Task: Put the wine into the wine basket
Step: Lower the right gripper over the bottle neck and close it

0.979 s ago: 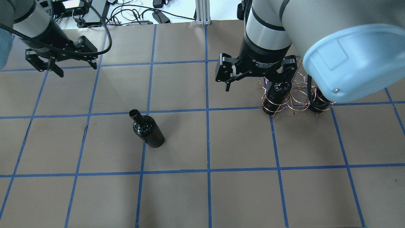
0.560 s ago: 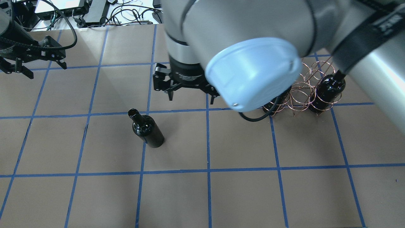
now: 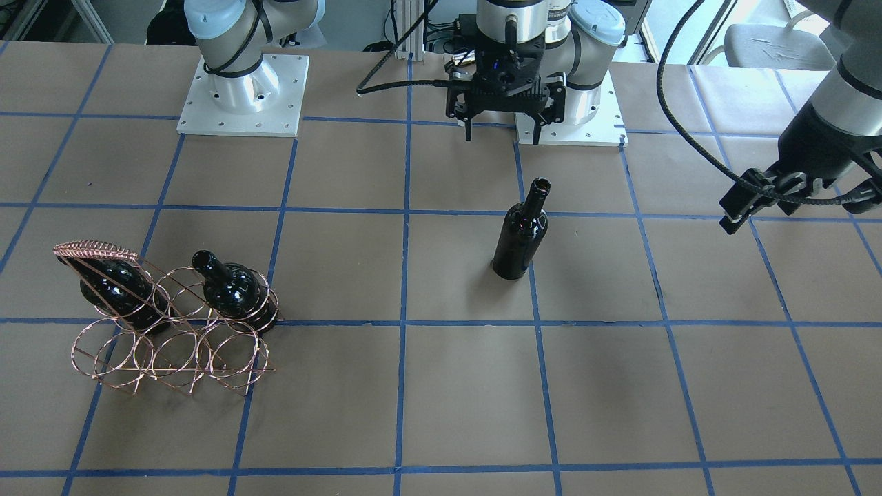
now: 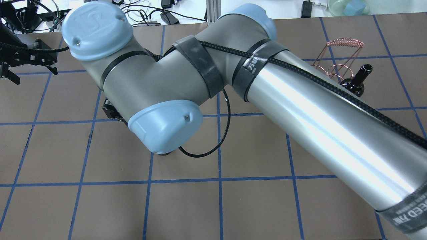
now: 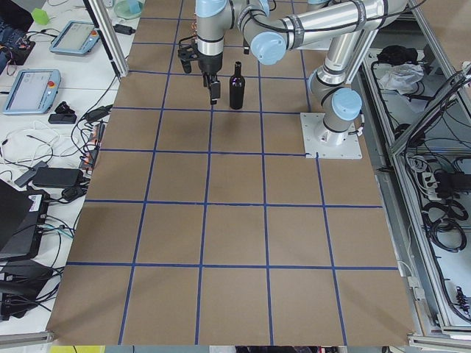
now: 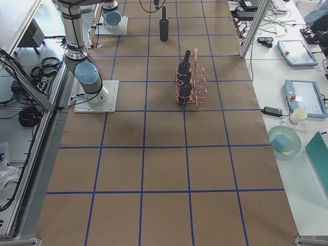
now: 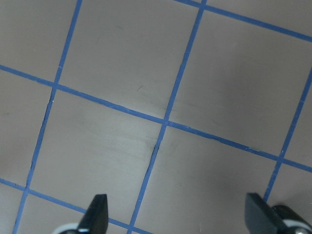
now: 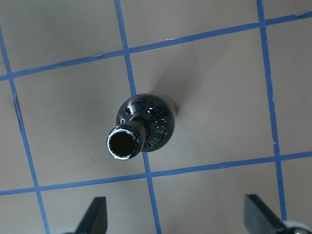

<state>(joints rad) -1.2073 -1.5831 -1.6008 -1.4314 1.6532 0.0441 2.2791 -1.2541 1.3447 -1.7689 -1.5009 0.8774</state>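
Observation:
One near-black wine bottle [image 3: 521, 234] stands upright on the brown table, apart from the rack. It also shows in the right wrist view [image 8: 144, 129] from above, mouth open. My right gripper [image 3: 506, 127] hangs open and empty above it; its fingertips [image 8: 97, 214] lie off to one side of the bottle's mouth. The copper wire basket [image 3: 165, 344] stands at the table's right side and holds two other bottles [image 3: 231, 286]. My left gripper [image 3: 792, 207] is open and empty over bare table [image 7: 161, 122]. In the overhead view my right arm hides the standing bottle.
The table is brown paper with a blue tape grid [image 3: 403, 324]. The two arm bases [image 3: 241, 96] sit at the robot's edge. Cables and devices [image 4: 140, 13] lie beyond the far edge. The basket's coiled handle [image 4: 345, 42] shows past my right arm.
My right arm has swung left from the basket to over the standing bottle. My left gripper has drawn further left. The bottles have not moved.

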